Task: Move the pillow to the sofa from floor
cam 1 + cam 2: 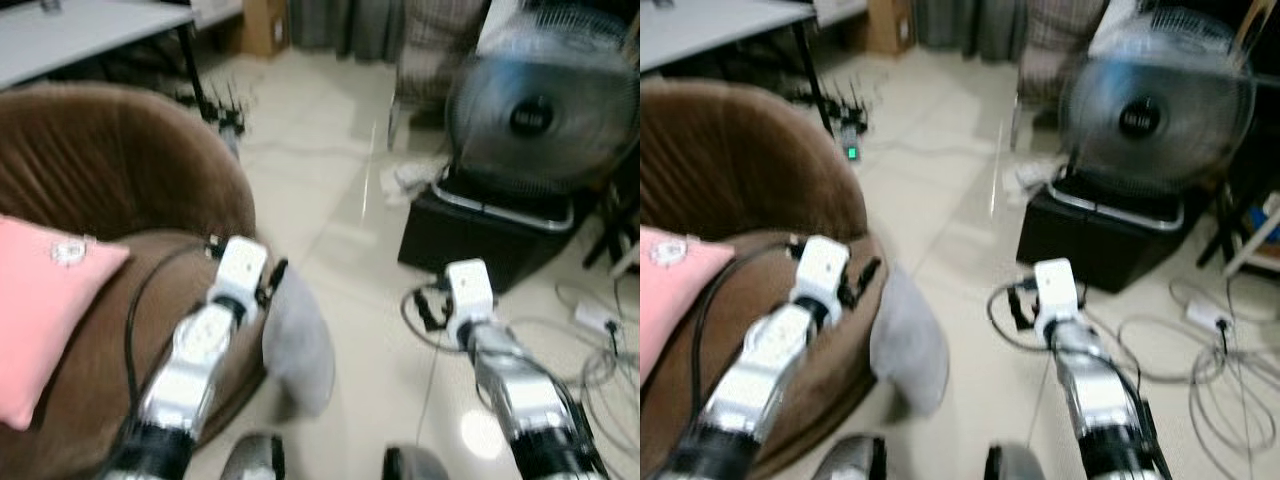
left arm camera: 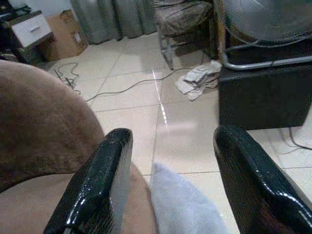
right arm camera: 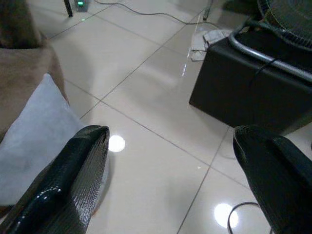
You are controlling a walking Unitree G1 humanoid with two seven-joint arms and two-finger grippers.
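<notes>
From the head views, a round brown sofa fills the left of the scene, with a pink pillow lying on its seat at the far left. A grey pillow stands on the tiled floor, leaning against the sofa's right front edge — it is not yet on the seat. The left arm reaches forward over the sofa's right rim, and the left gripper sits just above the grey pillow's top. The right arm stretches out over the bare tiles to the right, its gripper well apart from the pillow. Farther right, a large fan rests on a black box, loose cables trail over the floor at the near right, and a white table stands at the far left.

In the left wrist view, the left gripper's two black fingers are spread wide with nothing between them; the grey pillow's top corner shows below the gap, beside the brown sofa edge.

In the right wrist view, the right gripper's fingers are also parted and empty — the grey pillow lies near one finger, the black box beyond the other.
</notes>
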